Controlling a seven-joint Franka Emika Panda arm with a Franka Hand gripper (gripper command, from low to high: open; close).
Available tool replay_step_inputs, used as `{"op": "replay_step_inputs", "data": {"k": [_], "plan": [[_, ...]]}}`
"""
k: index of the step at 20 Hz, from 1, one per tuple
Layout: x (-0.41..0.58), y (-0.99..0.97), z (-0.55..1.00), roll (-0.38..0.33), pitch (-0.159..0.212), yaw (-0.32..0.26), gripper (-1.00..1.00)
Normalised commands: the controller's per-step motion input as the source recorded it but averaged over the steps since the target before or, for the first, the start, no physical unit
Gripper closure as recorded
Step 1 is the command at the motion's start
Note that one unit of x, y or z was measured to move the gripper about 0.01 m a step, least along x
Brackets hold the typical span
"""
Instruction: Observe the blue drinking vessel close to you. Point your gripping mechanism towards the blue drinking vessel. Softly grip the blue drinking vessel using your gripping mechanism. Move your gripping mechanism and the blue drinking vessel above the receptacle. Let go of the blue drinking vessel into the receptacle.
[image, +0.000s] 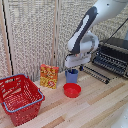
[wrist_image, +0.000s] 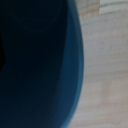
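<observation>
2 neighbours flank the blue cup (image: 72, 76): snack box (image: 49, 76), red bowl (image: 72, 90); hand (image: 73, 67) grip unclear.

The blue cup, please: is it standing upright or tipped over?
Upright. The blue cup stands on the table with its sides vertical, under the hand, beside the red bowl.

Blue cup (wrist_image: 35, 65) blurred, cropped in wrist view — gripper fingers hidden.
</observation>
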Motion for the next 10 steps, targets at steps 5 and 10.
{"op": "replay_step_inputs", "data": {"k": [5, 10], "plan": [[0.051, -0.10, -0.08, 0.005, 0.003, 0.003, 1.00], [-0.006, -0.06, -0.02, 0.002, -0.003, -0.024, 1.00]]}}
